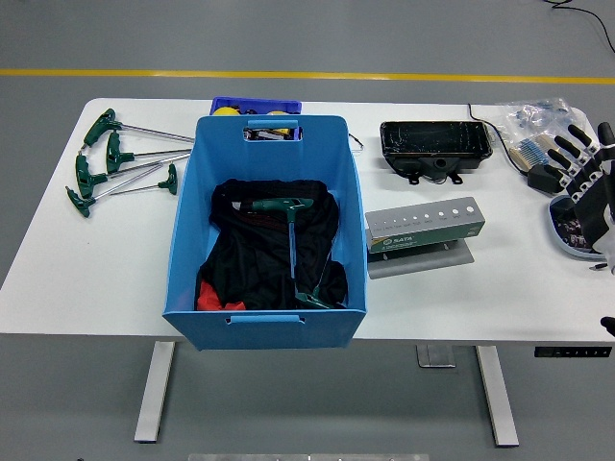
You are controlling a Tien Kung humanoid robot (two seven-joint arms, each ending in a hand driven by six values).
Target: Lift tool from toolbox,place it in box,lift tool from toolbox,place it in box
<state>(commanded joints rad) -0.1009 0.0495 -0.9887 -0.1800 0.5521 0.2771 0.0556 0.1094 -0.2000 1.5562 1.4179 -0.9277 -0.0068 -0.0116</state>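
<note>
Wrenches (120, 163) lie far left across the worktop (96, 269) from my empty, spread right hand (586, 173), shafts pointing right, beyond the blue box (264, 322).

The place looked like a workshop or robot test lab: a white height-adjustable table (115, 279) stood on a grey floor marked with a yellow line (288, 75), carrying green T-handle wrenches (115, 161), a grey tool holder (425, 227) and a blue plastic bin (266, 317).
</note>
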